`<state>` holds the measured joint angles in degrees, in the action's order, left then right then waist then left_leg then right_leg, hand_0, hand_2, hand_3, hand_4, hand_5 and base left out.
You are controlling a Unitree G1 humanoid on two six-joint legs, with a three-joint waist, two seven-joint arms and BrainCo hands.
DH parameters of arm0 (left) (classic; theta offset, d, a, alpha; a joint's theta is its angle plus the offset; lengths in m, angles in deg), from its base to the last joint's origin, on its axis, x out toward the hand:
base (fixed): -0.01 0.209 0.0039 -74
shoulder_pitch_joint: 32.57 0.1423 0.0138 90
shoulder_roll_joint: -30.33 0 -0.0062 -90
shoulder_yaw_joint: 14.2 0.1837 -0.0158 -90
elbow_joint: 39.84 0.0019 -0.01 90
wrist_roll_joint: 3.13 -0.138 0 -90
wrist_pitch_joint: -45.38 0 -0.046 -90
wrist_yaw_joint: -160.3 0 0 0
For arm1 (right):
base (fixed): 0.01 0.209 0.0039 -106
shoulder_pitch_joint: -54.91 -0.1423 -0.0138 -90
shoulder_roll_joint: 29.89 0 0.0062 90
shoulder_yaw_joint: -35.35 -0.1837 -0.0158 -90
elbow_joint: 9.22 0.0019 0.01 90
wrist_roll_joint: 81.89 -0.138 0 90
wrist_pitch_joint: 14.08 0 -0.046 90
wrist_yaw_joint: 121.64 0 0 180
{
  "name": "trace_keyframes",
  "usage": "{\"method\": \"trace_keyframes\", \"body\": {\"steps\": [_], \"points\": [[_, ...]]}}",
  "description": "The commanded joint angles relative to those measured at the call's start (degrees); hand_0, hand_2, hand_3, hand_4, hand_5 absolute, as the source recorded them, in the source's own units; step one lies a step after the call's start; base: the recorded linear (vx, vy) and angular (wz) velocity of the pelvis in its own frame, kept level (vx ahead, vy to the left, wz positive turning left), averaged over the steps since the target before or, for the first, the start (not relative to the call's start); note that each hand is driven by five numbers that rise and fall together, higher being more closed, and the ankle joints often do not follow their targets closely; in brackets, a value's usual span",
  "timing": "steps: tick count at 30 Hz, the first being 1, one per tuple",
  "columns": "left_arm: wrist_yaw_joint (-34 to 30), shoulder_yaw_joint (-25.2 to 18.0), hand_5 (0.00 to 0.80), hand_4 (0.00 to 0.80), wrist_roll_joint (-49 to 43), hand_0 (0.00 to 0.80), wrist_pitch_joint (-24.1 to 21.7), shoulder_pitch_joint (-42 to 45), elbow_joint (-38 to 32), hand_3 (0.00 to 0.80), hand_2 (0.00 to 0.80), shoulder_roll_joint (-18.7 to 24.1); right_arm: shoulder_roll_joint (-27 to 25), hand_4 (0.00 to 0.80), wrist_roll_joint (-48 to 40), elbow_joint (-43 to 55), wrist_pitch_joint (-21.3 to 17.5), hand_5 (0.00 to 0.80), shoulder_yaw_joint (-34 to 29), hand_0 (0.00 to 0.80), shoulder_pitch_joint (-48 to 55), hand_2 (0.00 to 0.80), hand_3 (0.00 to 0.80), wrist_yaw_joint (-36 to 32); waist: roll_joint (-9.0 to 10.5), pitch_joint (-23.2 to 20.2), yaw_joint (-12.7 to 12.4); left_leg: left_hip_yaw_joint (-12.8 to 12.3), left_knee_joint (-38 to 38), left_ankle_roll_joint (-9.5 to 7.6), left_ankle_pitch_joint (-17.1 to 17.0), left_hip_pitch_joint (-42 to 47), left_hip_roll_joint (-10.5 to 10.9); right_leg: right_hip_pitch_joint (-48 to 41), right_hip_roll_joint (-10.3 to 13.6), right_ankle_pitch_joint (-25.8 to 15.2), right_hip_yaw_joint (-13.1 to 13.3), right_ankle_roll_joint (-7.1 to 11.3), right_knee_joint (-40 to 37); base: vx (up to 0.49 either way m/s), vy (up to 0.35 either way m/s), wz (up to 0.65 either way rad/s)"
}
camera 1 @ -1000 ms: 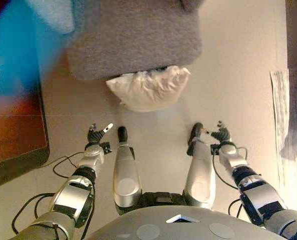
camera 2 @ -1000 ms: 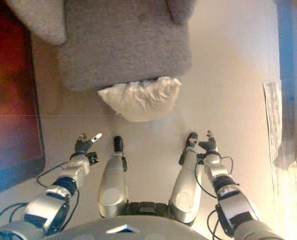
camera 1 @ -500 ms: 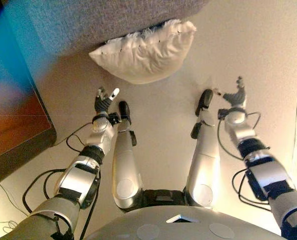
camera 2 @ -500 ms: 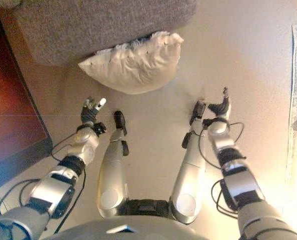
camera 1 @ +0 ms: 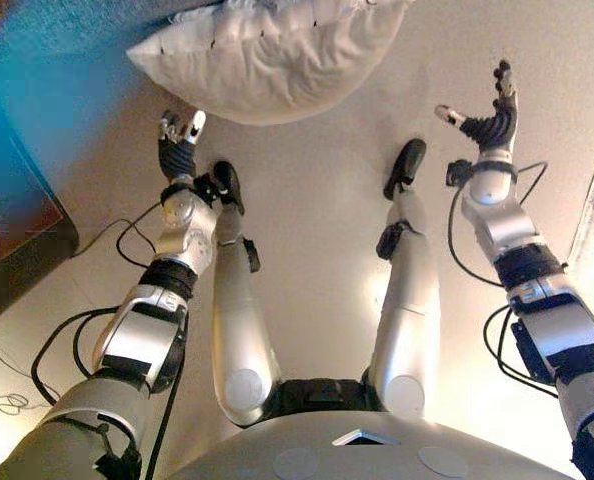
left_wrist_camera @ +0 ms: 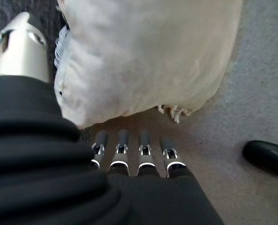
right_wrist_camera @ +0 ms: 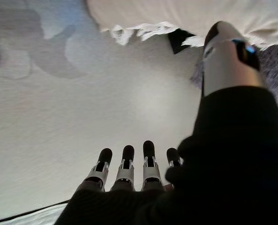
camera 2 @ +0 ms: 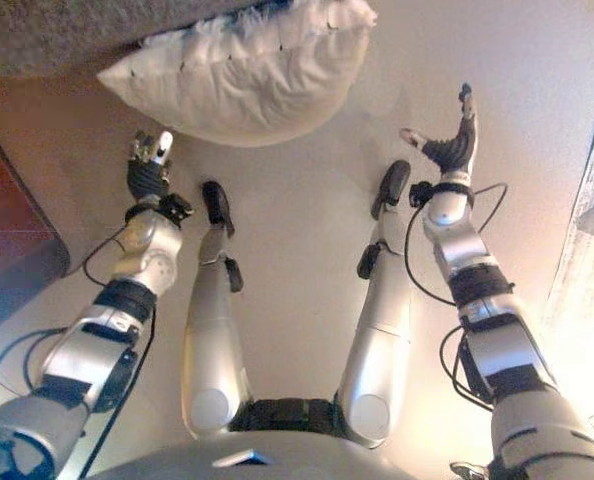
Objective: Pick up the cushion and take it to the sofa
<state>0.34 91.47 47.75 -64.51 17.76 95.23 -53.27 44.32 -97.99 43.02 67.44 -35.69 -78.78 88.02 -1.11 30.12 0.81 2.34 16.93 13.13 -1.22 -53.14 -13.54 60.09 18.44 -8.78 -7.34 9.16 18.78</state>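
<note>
A cream cushion (camera 1: 267, 55) with a fringed edge lies on the pale floor, its far side against the grey sofa (camera 2: 57, 35). My left hand (camera 1: 177, 150) hovers just short of the cushion's near left corner, fingers straight and empty; its wrist view shows the cushion (left_wrist_camera: 143, 56) right past the fingertips (left_wrist_camera: 122, 138). My right hand (camera 1: 489, 115) is raised to the right of the cushion, a gap apart, fingers spread and holding nothing. In the right wrist view the cushion's fringe (right_wrist_camera: 143, 29) shows beyond bare floor.
A dark low cabinet or table edge (camera 1: 22, 235) stands at the left. A pale rug or sheet (camera 2: 592, 215) runs along the right edge. Bare floor lies between the two hands.
The view has tilted down and closed in, so the cushion now sits at the top edge. Both hands have reached forward; the left hand is now close to the cushion's corner.
</note>
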Motion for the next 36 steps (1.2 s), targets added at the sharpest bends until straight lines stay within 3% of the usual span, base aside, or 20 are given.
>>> {"method": "trace_keyframes", "body": {"steps": [1, 12, 18, 26, 36], "points": [[0.47, -3.06, 0.0, 0.0, 1.94, 0.0, -3.86, -0.61, -1.16, 0.0, 0.0, 2.41, -3.08, 0.0, -2.73, 1.74, -4.05, 0.0, 1.02, 0.0, -1.5, 0.0, 0.0, -1.44, -0.35, -0.32, 0.12, 1.81, 1.97, -4.07, -2.09, -5.99, 0.08, 6.16, 3.94, -0.92, 5.0, 4.07, 3.24, 0.026, 0.103, 0.11], [-0.31, -0.61, 0.0, 0.0, 1.37, 0.0, -3.77, -8.73, -1.14, 0.0, 0.0, 3.95, -2.8, 0.0, -5.96, -0.35, -5.07, 0.0, 4.88, 0.0, -10.68, 0.0, 0.0, -6.75, -1.78, -0.32, -0.14, 2.43, 3.07, -3.75, -2.5, -12.39, 0.77, 12.15, 4.32, -1.3, 6.37, 4.89, 3.57, 0.026, 0.05, 0.1], [-9.08, 3.07, 0.0, 0.0, 4.95, 0.0, -2.06, -11.88, -3.0, 0.0, 0.0, 3.97, -2.02, 0.0, -10.97, -0.26, -6.64, 0.0, 7.32, 0.0, -14.66, 0.0, 0.0, -12.79, -2.44, -0.32, -0.5, 2.87, 2.84, -3.33, -2.99, -15.34, 1.07, 15.2, 4.38, -1.65, 6.92, 5.42, 3.72, 0.02, 0.026, 0.08], [-20.69, 5.87, 0.0, 0.0, 11.0, 0.0, 1.01, -15.7, -5.59, 0.0, 0.0, 1.9, 1.7, 0.0, -20.64, 1.35, -6.93, 0.0, 9.06, 0.0, -19.37, 0.0, 0.0, -26.05, -2.97, -0.32, -0.78, 3.41, 2.85, -2.98, -3.28, -18.65, 1.04, 18.75, 4.68, -1.98, 7.44, 5.8, 3.86, 0.016, 0.005, 0.08], [-27.5, 7.73, 0.0, 0.0, 11.19, 0.0, 2.47, -14.83, -11.42, 0.0, 0.0, -1.71, 5.91, 0.0, -22.64, 7.3, -6.43, 0.0, 10.53, 0.0, -19.86, 0.0, 0.0, -34.67, -4.12, -0.32, -1.63, 3.7, 2.81, -2.38, -4.07, -19.67, 1.17, 20.33, 5.32, -2.65, 7.59, 5.84, 4.03, 0.006, 0.01, 0.03]]}}
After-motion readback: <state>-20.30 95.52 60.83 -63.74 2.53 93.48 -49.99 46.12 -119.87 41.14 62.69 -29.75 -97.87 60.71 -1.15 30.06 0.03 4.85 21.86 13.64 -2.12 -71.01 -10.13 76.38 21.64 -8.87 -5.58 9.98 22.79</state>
